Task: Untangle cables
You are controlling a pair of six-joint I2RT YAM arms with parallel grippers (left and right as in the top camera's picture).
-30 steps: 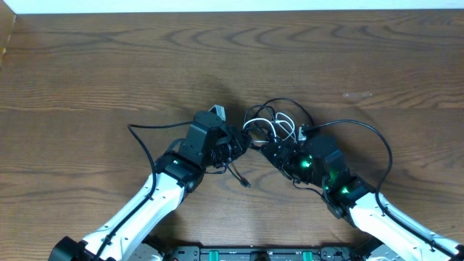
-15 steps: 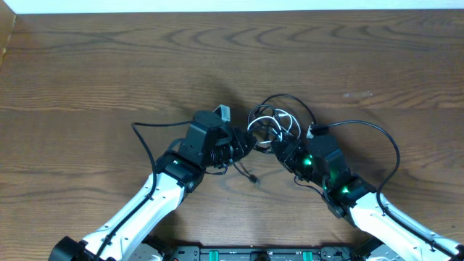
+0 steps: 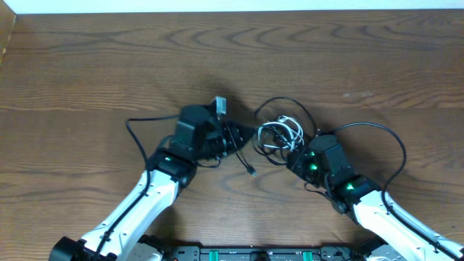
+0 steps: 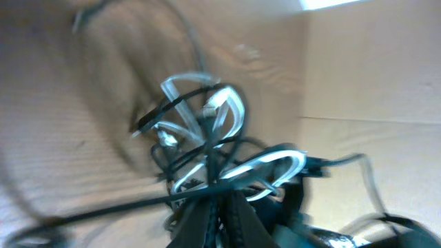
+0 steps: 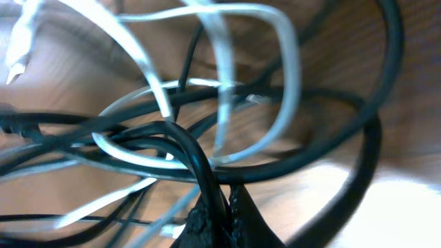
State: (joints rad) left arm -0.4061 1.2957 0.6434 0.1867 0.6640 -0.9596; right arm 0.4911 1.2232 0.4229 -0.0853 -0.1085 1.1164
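The cables (image 3: 278, 133) lie bunched at the table's middle: white loops tangled with thin black cords, and one black loop (image 3: 284, 104) arching toward the far side. My left gripper (image 3: 236, 138) sits at the bunch's left edge, shut on a black cord. A black plug end (image 3: 251, 172) dangles below it. In the left wrist view the left gripper (image 4: 219, 198) pinches a black strand in front of the white loops (image 4: 207, 103). My right gripper (image 3: 293, 155) is at the bunch's lower right. The right wrist view shows the right gripper (image 5: 227, 196) shut on a thick black cord (image 5: 180, 138).
A thicker black cable (image 3: 395, 148) curves out from the right arm, and another (image 3: 134, 129) loops from the left arm. The wooden table (image 3: 109, 65) reaches to a white back edge. A small grey-white block (image 3: 220, 106) sits atop the left wrist.
My right gripper has shut on a black cord and drawn back to the right. The left gripper has risen slightly. The loose plug end barely moved.
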